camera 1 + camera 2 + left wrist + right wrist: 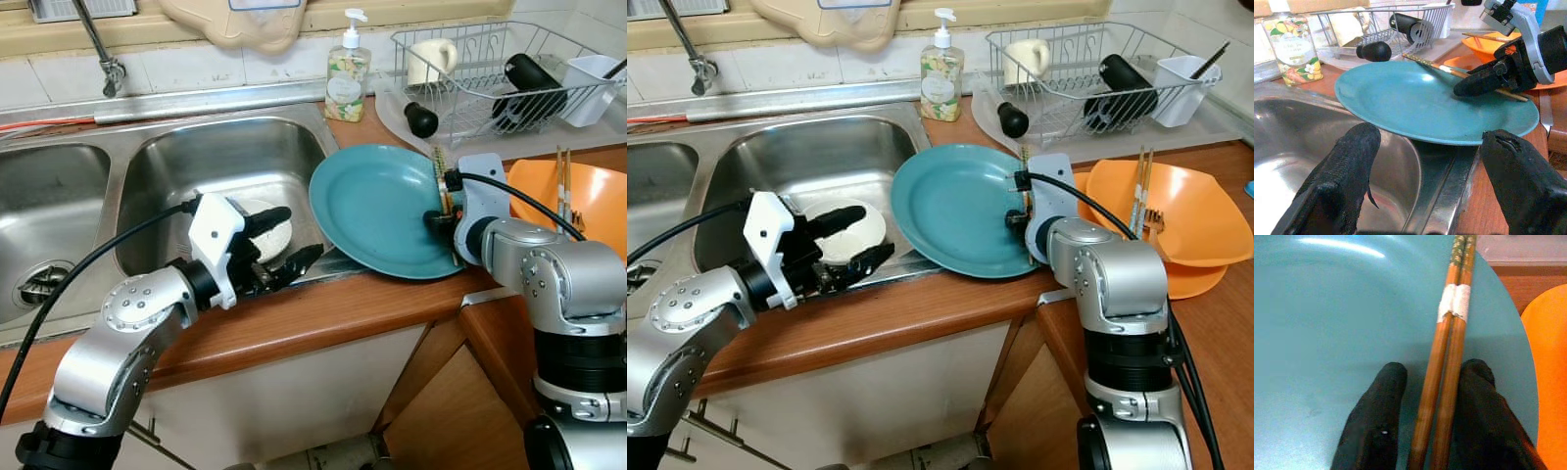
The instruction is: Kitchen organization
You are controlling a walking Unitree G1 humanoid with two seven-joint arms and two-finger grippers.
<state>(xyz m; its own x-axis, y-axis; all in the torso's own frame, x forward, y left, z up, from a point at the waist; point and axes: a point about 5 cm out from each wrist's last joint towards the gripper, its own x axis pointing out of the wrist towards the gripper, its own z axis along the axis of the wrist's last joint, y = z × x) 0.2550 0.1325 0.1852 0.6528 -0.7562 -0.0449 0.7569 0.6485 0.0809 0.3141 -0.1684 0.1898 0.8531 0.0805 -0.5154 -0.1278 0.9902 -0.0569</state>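
A teal plate (377, 211) lies on the wooden counter, and its left edge hangs over the sink (225, 157). My right gripper (1435, 369) reaches over the plate's right rim, open around a taped pair of wooden chopsticks (1449, 333). The chopsticks point toward the dish rack. At the sink's front rim, left of the plate, my left gripper (297, 235) is open with nothing between its fingers (1352, 166). It sits just above a white dish (872, 230) in the basin.
A soap bottle (347, 69) stands behind the plate. The dish rack (490, 78) at the back right holds a mug, a black bottle and a white cup. Stacked orange bowls (1185, 211) with chopsticks and a fork sit right of the plate. A faucet (103, 59) is at the back left.
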